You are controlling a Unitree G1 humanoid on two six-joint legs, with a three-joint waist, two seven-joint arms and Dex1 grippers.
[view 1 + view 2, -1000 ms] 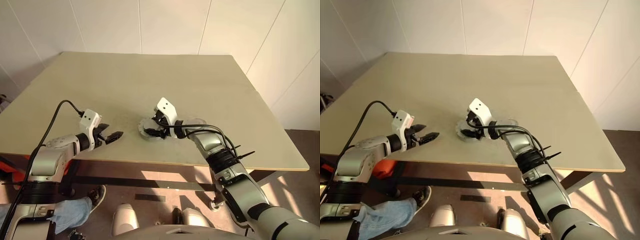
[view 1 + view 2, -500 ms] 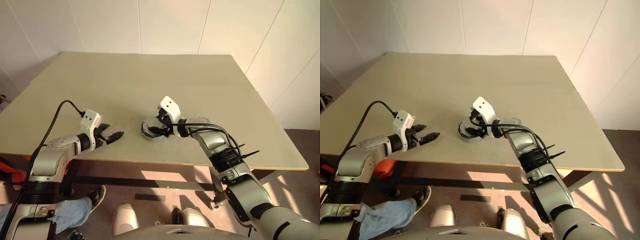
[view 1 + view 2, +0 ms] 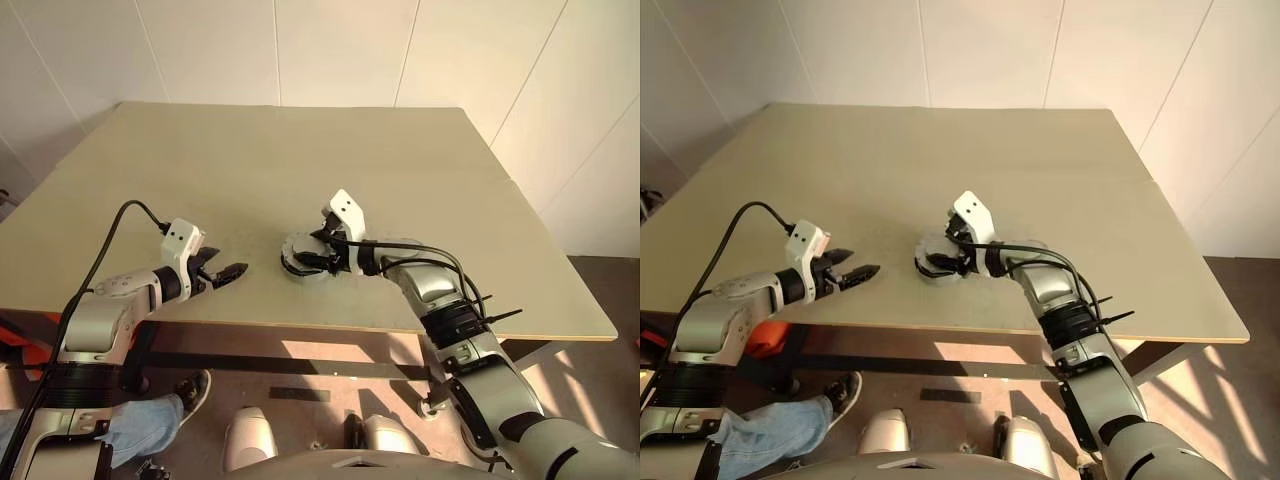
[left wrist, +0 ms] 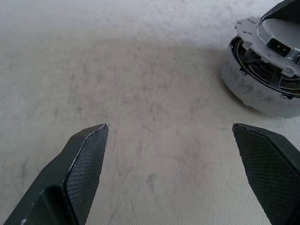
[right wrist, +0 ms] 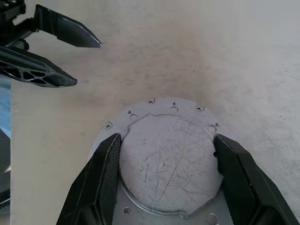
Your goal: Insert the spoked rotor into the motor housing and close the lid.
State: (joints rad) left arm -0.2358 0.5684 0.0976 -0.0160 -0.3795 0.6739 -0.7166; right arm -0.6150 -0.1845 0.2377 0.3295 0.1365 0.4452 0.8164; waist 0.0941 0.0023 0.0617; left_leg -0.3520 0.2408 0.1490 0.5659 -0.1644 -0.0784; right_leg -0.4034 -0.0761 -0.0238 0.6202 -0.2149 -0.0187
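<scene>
Near the table's front middle stands the motor housing [image 3: 298, 264], a round pale can [image 4: 260, 95]. The lid [image 5: 168, 161], a flat grey disc with small holes, lies over it, tilted, leaving a dark gap along one side [image 4: 276, 41]. My right gripper [image 3: 313, 257] reaches over the housing from the right and is shut on the lid, one finger on each side of its raised centre [image 5: 168, 138]. The spoked rotor shows partly under the lid. My left gripper [image 3: 233, 271] hovers open to the left of the housing, well apart from it, with nothing between its fingers [image 4: 171, 127].
The beige table [image 3: 300, 140] stretches far behind the housing, with white walls around it. Its front edge runs just below both grippers. A person's leg in jeans [image 3: 140, 425] and a shoe show beneath the table at the lower left.
My right wrist has rolled a little and shifted slightly right over the housing, still gripping the lid. The left arm has kept still.
</scene>
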